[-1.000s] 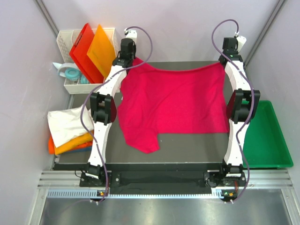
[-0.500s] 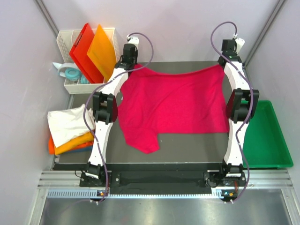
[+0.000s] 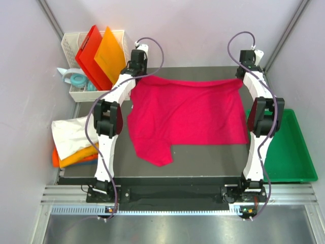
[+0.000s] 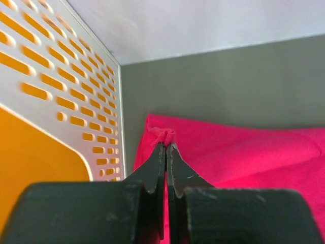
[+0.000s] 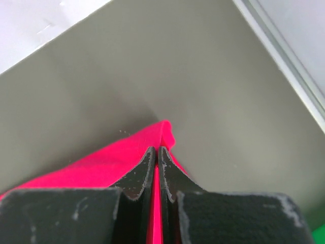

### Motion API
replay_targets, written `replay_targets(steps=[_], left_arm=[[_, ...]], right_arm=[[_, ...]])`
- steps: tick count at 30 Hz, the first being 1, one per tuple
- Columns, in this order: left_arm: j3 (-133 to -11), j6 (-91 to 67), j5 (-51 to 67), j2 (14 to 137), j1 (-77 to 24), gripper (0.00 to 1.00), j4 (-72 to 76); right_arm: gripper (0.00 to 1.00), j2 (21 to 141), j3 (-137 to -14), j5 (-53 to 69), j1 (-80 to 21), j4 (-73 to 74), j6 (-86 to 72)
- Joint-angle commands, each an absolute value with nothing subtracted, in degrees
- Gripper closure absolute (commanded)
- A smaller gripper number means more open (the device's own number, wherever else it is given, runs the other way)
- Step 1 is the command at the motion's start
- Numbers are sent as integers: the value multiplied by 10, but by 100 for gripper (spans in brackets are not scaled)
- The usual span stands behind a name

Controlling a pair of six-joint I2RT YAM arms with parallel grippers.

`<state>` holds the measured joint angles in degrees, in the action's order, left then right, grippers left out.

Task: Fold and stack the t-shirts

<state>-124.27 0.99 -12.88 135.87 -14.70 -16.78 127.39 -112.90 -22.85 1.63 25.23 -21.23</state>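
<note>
The pink shirt (image 3: 188,114) is spread over the table (image 3: 203,157). Its far-left corner is pinched between the closed jaws of the left gripper (image 4: 166,146), beside the basket (image 4: 76,101). Its far-right corner is clamped likewise by the right gripper (image 5: 156,150).

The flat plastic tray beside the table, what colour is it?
Green. The flat plastic tray shows best in the top external view.

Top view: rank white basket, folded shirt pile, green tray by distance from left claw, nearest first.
1. White basket, just left of the left claw.
2. Folded shirt pile, left edge, nearer the bases.
3. Green tray, far right side.
</note>
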Motion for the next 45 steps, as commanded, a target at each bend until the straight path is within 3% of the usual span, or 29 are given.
replay_targets(steps=[1, 10, 22, 45], left_arm=[[-1245, 1, -127, 1289, -144, 100, -151], [-1251, 1, -125, 1263, -144, 100, -173], [-1127, -24, -113, 1200, -144, 100, -182], [-1035, -29, -90, 1142, -138, 100, -221]], right_arm=[[100, 1195, -1118, -240, 16, 216, -215], [100, 1151, -1072, -248, 16, 216, -216], [100, 1109, -944, -253, 17, 207, -235], [100, 1129, -901, -261, 30, 263, -240]])
